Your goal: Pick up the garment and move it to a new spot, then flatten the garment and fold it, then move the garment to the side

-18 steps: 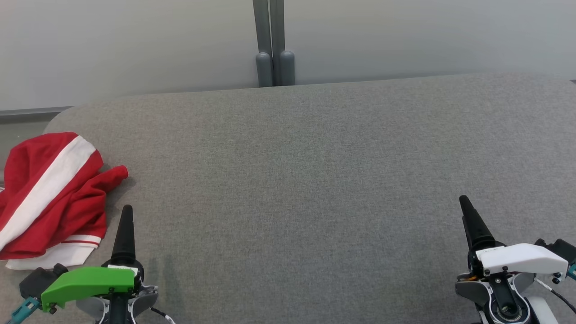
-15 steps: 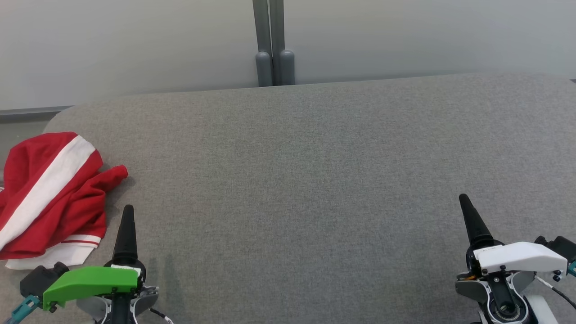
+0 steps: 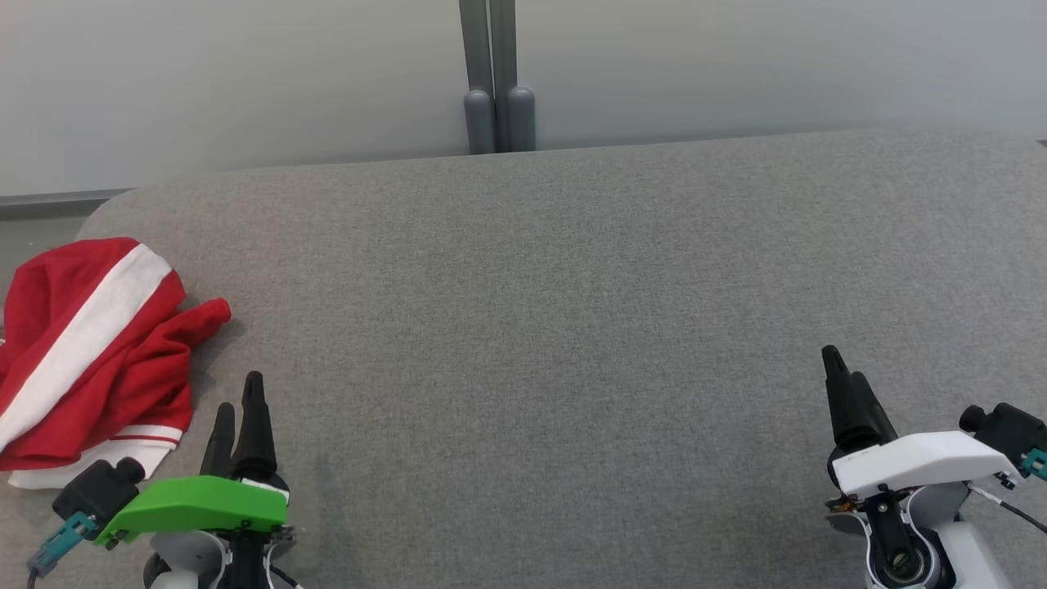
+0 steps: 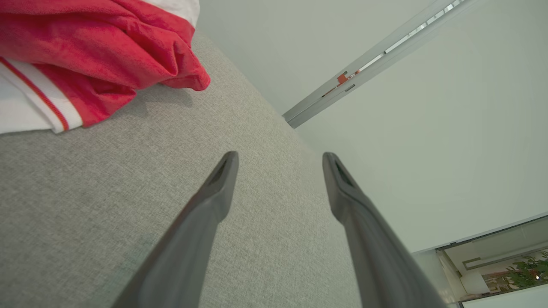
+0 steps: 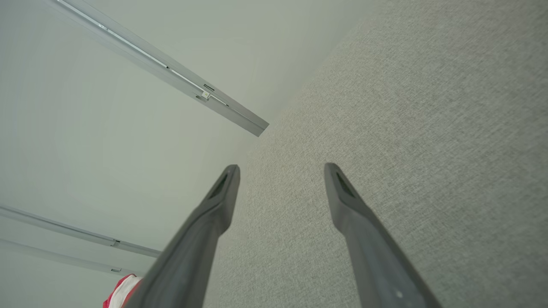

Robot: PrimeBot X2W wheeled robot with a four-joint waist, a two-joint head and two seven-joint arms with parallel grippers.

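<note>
Both grippers had rolled at the wrist, jaws spread wide and empty: left gripper (image 3: 237,397) and right gripper (image 3: 842,366) hovered over the table's (image 3: 532,327) near edge. The garment (image 3: 90,352) lay crumpled, ungrasped, at the table's left end, so the pickup was probably starting.

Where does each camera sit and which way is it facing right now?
Head: on the head, facing forward and down over the grey surface; left gripper lower left, right gripper lower right.
Left wrist: along its own open fingers, across the surface to the wall; garment upper left.
Right wrist: along its own open fingers, surface and wall.
Shared: all three catch the garment.
</note>
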